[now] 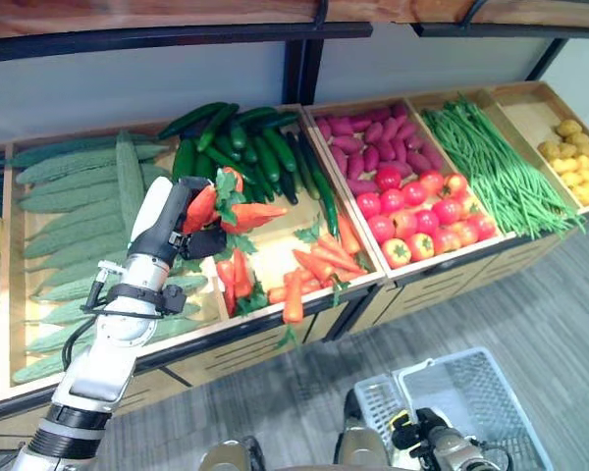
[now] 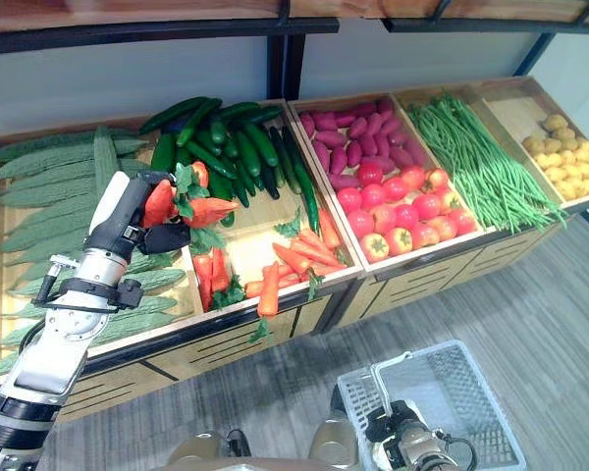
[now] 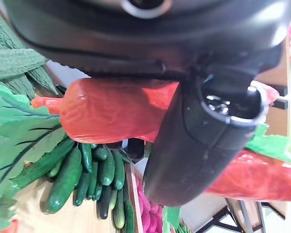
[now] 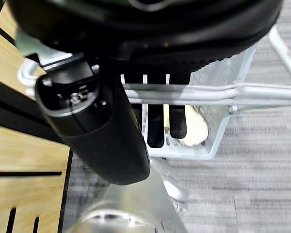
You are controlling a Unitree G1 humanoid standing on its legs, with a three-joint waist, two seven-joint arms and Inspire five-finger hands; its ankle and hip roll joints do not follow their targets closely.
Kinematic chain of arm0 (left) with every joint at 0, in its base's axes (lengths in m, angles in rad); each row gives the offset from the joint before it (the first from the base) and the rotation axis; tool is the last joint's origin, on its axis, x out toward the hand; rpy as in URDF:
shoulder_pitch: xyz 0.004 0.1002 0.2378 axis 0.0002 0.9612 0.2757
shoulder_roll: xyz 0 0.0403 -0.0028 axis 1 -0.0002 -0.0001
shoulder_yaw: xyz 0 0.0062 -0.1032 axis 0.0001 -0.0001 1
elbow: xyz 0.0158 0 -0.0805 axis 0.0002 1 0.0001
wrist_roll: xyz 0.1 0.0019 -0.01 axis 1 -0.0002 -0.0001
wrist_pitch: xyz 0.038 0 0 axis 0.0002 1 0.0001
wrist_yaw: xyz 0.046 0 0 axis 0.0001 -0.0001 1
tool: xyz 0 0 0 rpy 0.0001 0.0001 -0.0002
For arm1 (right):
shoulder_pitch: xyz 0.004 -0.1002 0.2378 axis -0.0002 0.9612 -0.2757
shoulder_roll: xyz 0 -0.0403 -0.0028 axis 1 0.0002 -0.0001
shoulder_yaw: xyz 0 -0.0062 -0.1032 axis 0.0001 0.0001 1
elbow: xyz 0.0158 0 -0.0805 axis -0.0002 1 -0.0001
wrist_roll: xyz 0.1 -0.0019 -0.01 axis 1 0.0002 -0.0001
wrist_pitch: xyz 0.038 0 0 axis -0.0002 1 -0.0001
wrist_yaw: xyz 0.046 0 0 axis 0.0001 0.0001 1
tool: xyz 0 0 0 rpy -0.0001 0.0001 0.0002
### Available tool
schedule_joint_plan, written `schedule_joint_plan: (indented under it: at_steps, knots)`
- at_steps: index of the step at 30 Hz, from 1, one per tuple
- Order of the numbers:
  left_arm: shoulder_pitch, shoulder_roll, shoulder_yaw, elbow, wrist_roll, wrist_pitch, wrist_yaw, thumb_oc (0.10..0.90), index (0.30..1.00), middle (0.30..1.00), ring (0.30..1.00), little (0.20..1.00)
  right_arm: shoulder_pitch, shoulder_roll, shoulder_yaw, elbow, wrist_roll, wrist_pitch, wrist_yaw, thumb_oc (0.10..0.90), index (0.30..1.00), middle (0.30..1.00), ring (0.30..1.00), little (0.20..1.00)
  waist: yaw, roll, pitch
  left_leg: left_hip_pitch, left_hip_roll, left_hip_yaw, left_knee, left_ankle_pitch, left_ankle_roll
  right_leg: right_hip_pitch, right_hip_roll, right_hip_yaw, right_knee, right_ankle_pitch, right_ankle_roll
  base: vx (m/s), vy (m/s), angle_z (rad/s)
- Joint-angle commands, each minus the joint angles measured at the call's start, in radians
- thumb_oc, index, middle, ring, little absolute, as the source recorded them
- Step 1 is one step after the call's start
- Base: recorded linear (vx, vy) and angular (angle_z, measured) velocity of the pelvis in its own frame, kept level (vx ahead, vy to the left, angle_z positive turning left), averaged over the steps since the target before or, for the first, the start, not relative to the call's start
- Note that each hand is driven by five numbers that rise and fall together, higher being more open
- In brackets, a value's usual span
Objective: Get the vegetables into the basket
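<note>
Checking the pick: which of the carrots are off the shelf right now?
The carrots gripped in the left hand, raised above the carrot bin; the other carrots lie loose in it.

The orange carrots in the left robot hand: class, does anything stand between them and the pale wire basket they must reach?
Nothing visible blocks the way. The left robot hand holds the orange carrots above the wooden produce shelf; the pale wire basket, held by the right robot hand, hangs lower over open grey floor.

Right robot hand (image 4: 136, 92) fingers curled round basket handle (image 4: 218, 93).
</note>
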Motion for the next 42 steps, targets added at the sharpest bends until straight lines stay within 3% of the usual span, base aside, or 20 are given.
schedule_joint_plan:
  at_steps: [1, 3, 4, 8, 9, 12, 13, 20, 27, 33, 36, 42]
  knots:
    - [-0.089, 0.027, 0.038, -0.163, -0.024, -0.091, 0.042, 0.400, 0.300, 0.300, 0.300, 0.300, -0.006, 0.006, 0.048, -0.014, -0.014, -0.027, 0.009, 0.400, 0.300, 0.300, 0.300, 0.300, 0.047, 0.035, -0.079, 0.056, 0.016, -0.079, -0.177, 0.069, -0.081, 0.153, -0.077, -0.072, 0.085, -0.177, 0.117, -0.10, -0.011, -0.28]
    - [-0.081, 0.038, 0.056, -0.172, -0.028, -0.089, 0.047, 0.400, 0.300, 0.300, 0.300, 0.300, -0.019, 0.012, 0.057, -0.006, -0.025, -0.026, 0.008, 0.400, 0.300, 0.300, 0.300, 0.300, 0.092, 0.031, -0.109, 0.043, 0.026, -0.047, -0.202, 0.081, -0.083, 0.245, -0.080, -0.147, 0.112, -0.216, 0.127, -0.22, -0.078, -0.44]
    - [-0.065, 0.042, 0.070, -0.174, -0.024, -0.086, 0.047, 0.400, 0.300, 0.300, 0.300, 0.300, -0.026, 0.013, 0.065, -0.008, -0.032, -0.028, 0.009, 0.400, 0.300, 0.300, 0.300, 0.300, 0.122, 0.013, -0.124, 0.025, 0.034, 0.001, -0.206, 0.098, -0.090, 0.302, -0.072, -0.193, 0.081, -0.209, 0.134, -0.21, -0.120, -0.74]
    - [-0.020, 0.048, 0.114, -0.175, -0.012, -0.082, 0.046, 0.400, 0.300, 0.300, 0.300, 0.300, -0.029, 0.010, 0.073, -0.012, -0.045, -0.029, 0.012, 0.400, 0.300, 0.300, 0.300, 0.300, 0.158, -0.007, -0.138, 0.002, 0.061, 0.055, -0.188, 0.123, -0.110, 0.325, -0.040, -0.234, -0.022, -0.218, 0.138, -0.13, -0.177, -1.17]
    - [-0.016, 0.043, 0.115, -0.179, -0.006, -0.081, 0.043, 0.400, 0.300, 0.300, 0.300, 0.300, -0.022, 0.008, 0.072, -0.014, -0.050, -0.029, 0.014, 0.400, 0.300, 0.300, 0.300, 0.300, 0.151, -0.004, -0.137, -0.004, 0.072, 0.052, -0.178, 0.129, -0.117, 0.324, -0.027, -0.227, -0.032, -0.261, 0.130, -0.01, -0.102, -0.93]
    - [-0.008, 0.034, 0.113, -0.180, 0.005, -0.080, 0.036, 0.400, 0.300, 0.300, 0.300, 0.300, -0.013, 0.004, 0.073, -0.011, -0.051, -0.031, 0.012, 0.400, 0.300, 0.300, 0.300, 0.300, 0.138, 0.000, -0.133, -0.017, 0.094, 0.042, -0.165, 0.145, -0.134, 0.337, 0.003, -0.227, -0.056, -0.299, 0.108, -0.04, -0.175, -0.24]
    - [-0.005, 0.028, 0.109, -0.174, 0.003, -0.081, 0.033, 0.400, 0.300, 0.300, 0.300, 0.300, 0.005, -0.001, 0.069, -0.007, -0.046, -0.031, 0.013, 0.400, 0.300, 0.300, 0.300, 0.300, 0.119, 0.009, -0.128, -0.023, 0.126, 0.038, -0.166, 0.178, -0.160, 0.346, 0.044, -0.226, -0.090, -0.334, 0.089, -0.05, -0.227, 0.15]
    - [-0.013, 0.014, 0.099, -0.169, 0.002, -0.075, 0.028, 0.400, 0.300, 0.300, 0.300, 0.300, 0.033, -0.010, 0.050, 0.006, -0.034, -0.029, 0.002, 0.400, 0.300, 0.300, 0.300, 0.300, 0.086, 0.027, -0.116, -0.017, 0.166, 0.033, -0.190, 0.231, -0.193, 0.356, 0.089, -0.229, -0.105, -0.362, 0.064, -0.06, -0.119, 0.05]
    - [-0.027, -0.002, 0.081, -0.147, -0.013, -0.068, 0.034, 0.400, 0.300, 0.300, 0.300, 0.300, 0.058, -0.019, 0.032, 0.007, -0.006, -0.036, -0.015, 0.400, 0.300, 0.300, 0.300, 0.300, 0.038, 0.059, -0.091, 0.019, 0.231, 0.050, -0.239, 0.309, -0.236, 0.334, 0.154, -0.175, -0.092, -0.399, 0.023, -0.05, -0.129, -0.07]
    - [-0.029, -0.017, 0.075, -0.143, -0.019, -0.064, 0.035, 0.400, 0.300, 0.300, 0.300, 0.300, 0.083, -0.035, 0.005, -0.001, 0.012, -0.042, -0.023, 0.400, 0.300, 0.300, 0.300, 0.300, 0.002, 0.081, -0.067, 0.032, 0.255, 0.066, -0.242, 0.322, -0.249, 0.313, 0.174, -0.160, -0.064, -0.420, 0.006, -0.02, -0.093, -0.21]
    - [-0.046, -0.023, 0.058, -0.133, -0.022, -0.064, 0.038, 0.400, 0.300, 0.300, 0.300, 0.300, 0.092, -0.051, -0.015, -0.003, 0.018, -0.041, -0.031, 0.400, 0.300, 0.300, 0.300, 0.300, -0.019, 0.108, -0.047, 0.040, 0.269, 0.072, -0.255, 0.337, -0.256, 0.273, 0.181, -0.147, -0.003, -0.446, -0.006, -0.04, -0.075, -0.20]
    - [-0.063, -0.031, 0.039, -0.115, -0.025, -0.065, 0.043, 0.400, 0.300, 0.300, 0.300, 0.300, 0.089, -0.065, -0.020, -0.014, 0.027, -0.046, -0.034, 0.400, 0.300, 0.300, 0.300, 0.300, -0.033, 0.130, -0.034, 0.048, 0.294, 0.068, -0.255, 0.352, -0.268, 0.244, 0.199, -0.128, 0.051, -0.478, -0.026, -0.02, -0.096, -0.14]
